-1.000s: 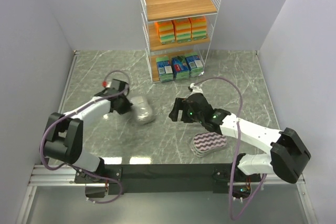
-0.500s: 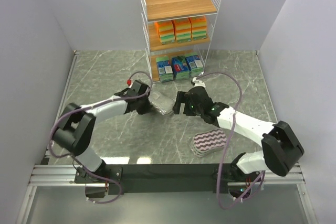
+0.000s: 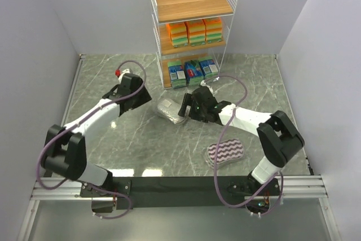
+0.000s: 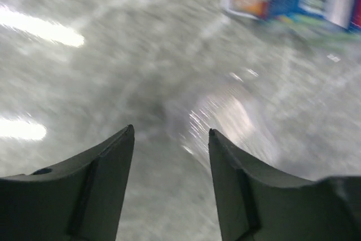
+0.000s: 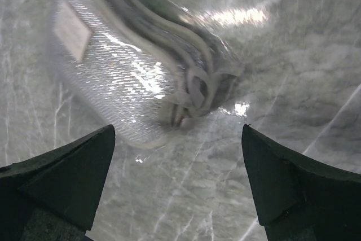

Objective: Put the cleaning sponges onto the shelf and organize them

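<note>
silvery-grey pack (image 5: pixel 135 66) in its clear wrap is the one in hand. it lies flat on the table (image 3: pixel 259 83), just ahead of the right gripper (image 5: pixel 177 127). that gripper's jaws stand wide and hold nothing. the pack's gathered end sits just beyond its fingertips (image 5: pixel 84 162), not yet between them. the left gripper (image 4: pixel 170 130) is parted too and empty. its view is blurred, with the pack ahead and a little to its right, apart from it.

further out, the purple-white pack (image 3: pixel 224 153) lies on the table near the front edge, beside the right arm. at the far side stands the shelf (image 3: pixel 192 3). it has three orange-yellow packs (image 3: pixel 194 31) in a row on the middle tier and three blue-green packs (image 3: pixel 193 71) on the bottom one. no pack shows on the top tier.

the step looks like a pick of the silvery-grey pack by the right arm. to do it well, i'd push the jaws further on so they straddle the sponge body across its narrow width. the loose gathered wrap is a poor place to grip, as it would likely slip or tear. go low enough that the fingers pass the pack's widest line, and close gently, since it should squash. then lift straight up before turning to the shelf. the left arm is best held off to the side. the top tier seems the natural spot, so mind its wire rail on the way in.
</note>
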Motion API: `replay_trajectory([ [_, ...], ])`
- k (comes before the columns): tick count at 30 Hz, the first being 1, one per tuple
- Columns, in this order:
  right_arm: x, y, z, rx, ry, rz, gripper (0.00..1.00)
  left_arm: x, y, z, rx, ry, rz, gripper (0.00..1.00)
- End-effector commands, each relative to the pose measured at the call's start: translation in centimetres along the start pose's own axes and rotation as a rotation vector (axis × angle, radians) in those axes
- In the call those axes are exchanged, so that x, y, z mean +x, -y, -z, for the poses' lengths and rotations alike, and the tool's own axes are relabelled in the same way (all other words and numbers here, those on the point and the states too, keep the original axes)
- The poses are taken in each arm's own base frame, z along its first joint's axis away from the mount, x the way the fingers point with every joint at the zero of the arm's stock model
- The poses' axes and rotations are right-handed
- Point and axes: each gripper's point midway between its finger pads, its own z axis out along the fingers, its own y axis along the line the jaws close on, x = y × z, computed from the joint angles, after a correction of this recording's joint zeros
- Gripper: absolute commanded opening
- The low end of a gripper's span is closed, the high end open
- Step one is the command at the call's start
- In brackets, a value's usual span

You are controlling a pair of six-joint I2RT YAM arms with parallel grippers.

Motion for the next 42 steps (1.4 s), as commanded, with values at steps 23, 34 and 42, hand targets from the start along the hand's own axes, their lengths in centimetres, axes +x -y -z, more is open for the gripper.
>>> replay_trajectory([
  [23, -0.9, 0.3, -1.8, -0.063, 0.094, -0.342, 0.84, 4.1, 3.0, -8.7, 0.152, -0.171, -0.225, 0.36],
  [34, -2.2, -0.1, -2.2, -0.142, 0.102, -0.343, 0.62, 6.8, 2.0, -8.1, 0.147, -0.233, -0.212, 0.27],
  [42, -1.5, -0.3, -1.0, -0.169, 0.07, -0.325, 0.26, 7.3, 3.1, -6.6, 0.198, -0.239, -0.188, 0.24],
])
